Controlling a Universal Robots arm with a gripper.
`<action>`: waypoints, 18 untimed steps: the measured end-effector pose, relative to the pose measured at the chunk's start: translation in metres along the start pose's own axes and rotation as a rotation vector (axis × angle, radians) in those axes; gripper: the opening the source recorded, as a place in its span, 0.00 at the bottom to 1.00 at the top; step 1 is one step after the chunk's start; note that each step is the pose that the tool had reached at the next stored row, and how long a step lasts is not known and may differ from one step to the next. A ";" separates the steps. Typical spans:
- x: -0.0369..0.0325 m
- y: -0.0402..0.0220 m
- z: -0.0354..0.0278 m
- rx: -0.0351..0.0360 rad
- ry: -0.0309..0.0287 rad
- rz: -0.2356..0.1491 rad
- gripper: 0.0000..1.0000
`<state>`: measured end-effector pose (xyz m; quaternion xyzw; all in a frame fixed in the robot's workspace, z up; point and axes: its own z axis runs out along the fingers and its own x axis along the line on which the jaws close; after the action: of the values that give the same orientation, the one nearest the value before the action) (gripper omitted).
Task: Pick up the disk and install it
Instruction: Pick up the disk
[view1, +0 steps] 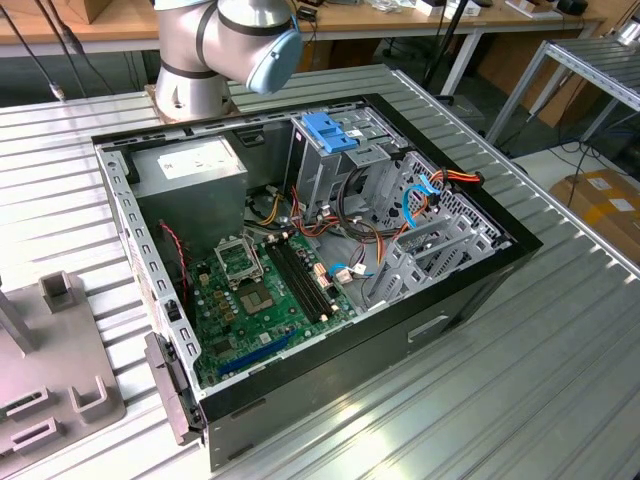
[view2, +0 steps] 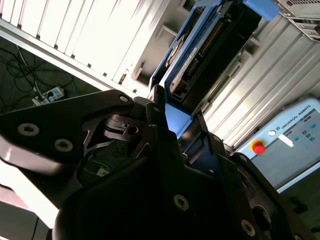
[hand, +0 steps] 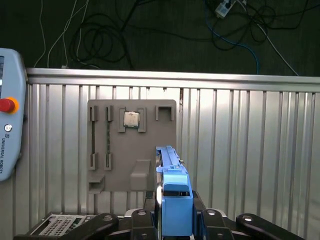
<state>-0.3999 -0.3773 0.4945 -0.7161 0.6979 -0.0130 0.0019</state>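
While the open computer case (view1: 450, 320) lies on its side on the ribbed metal counter (view1: 560, 380) in the exterior view, with its motherboard (view1: 265, 300), power supply (view1: 195, 170) and blue-topped drive cage (view1: 330, 130) exposed, the gripper (hand: 175, 202) is pinched onto the disk (hand: 171, 170) in both wrist views. The black fingers (hand: 200, 207) press against opposite sides of the blue-framed disk, which stands edge-on between them and juts out away from the gripper body. In the second wrist view the gripper (view2: 177, 117) clamps one end of the disk (view2: 215, 45), whose dark underside and blue frame extend past the fingertips. The disk is held in the air above the counter. Beyond it in the first wrist view, a grey fixture plate (hand: 150, 140) lies flat on the counter with a square processor chip (hand: 131, 119) seated in one of its recesses, and the disk is apart from that plate. A teach pendant (view2: 285, 145) with a red button (view2: 258, 148) lies near the plate. Past the counter's edge, loose cables (hand: 100, 35) and a power strip (view2: 47, 95) lie on the dark floor (hand: 165, 50). In the exterior view the arm (view1: 230, 40) stands on its base at the far side of the case.
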 end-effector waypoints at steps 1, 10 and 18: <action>0.0000 -0.0007 0.0000 0.0000 0.0000 0.000 0.37; 0.0004 -0.0162 0.0003 0.0000 0.0000 0.000 0.37; 0.0009 -0.0361 0.0008 0.0000 0.0000 0.000 0.37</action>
<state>-0.3638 -0.3773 0.4945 -0.7160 0.6979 -0.0130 0.0019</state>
